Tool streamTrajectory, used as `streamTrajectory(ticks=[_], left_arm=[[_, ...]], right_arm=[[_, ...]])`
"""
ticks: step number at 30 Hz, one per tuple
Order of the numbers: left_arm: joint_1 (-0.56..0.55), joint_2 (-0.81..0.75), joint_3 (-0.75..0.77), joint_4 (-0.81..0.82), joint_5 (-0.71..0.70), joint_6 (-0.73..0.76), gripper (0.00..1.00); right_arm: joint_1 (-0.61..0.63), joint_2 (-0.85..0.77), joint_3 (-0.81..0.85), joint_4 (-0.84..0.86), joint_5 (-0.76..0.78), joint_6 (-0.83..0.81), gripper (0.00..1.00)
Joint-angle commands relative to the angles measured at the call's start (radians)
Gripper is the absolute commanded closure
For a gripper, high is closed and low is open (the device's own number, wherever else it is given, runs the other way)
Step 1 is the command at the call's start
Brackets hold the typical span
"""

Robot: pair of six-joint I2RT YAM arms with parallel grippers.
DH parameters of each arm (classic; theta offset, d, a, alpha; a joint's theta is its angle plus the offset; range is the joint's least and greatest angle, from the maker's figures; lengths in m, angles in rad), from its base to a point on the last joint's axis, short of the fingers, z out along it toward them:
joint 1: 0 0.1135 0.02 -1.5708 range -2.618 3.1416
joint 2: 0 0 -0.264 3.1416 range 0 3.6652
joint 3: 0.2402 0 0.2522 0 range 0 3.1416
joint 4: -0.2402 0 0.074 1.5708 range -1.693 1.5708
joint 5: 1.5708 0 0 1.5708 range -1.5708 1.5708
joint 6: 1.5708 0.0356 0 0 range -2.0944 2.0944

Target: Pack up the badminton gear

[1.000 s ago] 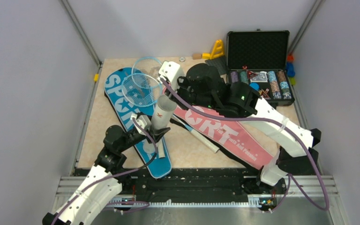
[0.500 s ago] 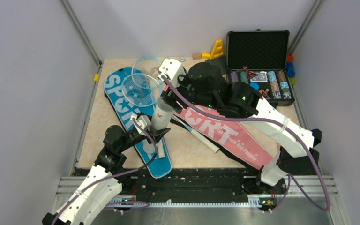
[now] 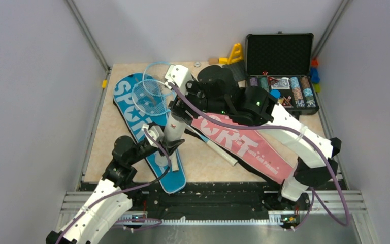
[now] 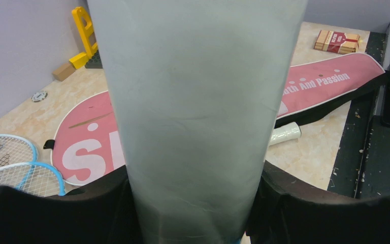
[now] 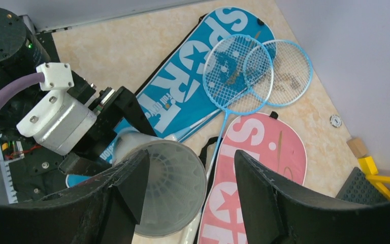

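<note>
My left gripper is shut on the white tube and holds it upright, slightly tilted, over the blue SPORT cover. My right gripper is open just above the tube's open mouth, one finger over the rim. A white shuttlecock sits inside the tube. Two light-blue rackets lie overlapping on the blue cover's far end. The pink SPORT cover lies to the right.
A white racket handle lies along the pink cover. The open black case of poker chips stands at the back right. The yellow toy is at the back. A red card box lies by the pink cover.
My right gripper has opened wider at the top of the tube. The left arm and the tube have hardly moved.
</note>
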Motion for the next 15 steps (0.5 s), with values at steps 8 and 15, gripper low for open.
streamTrajectory(ticks=[8,15], left_arm=[[-0.001,-0.019,0.009,0.034,0.034,-0.011,0.40],[-0.002,-0.042,0.002,0.050,0.003,-0.024,0.41]], right_arm=[[0.018,0.079,-0.011,-0.187,-0.035,0.034,0.41],[0.018,-0.029,-0.207,-0.011,0.056,0.113,0.39]])
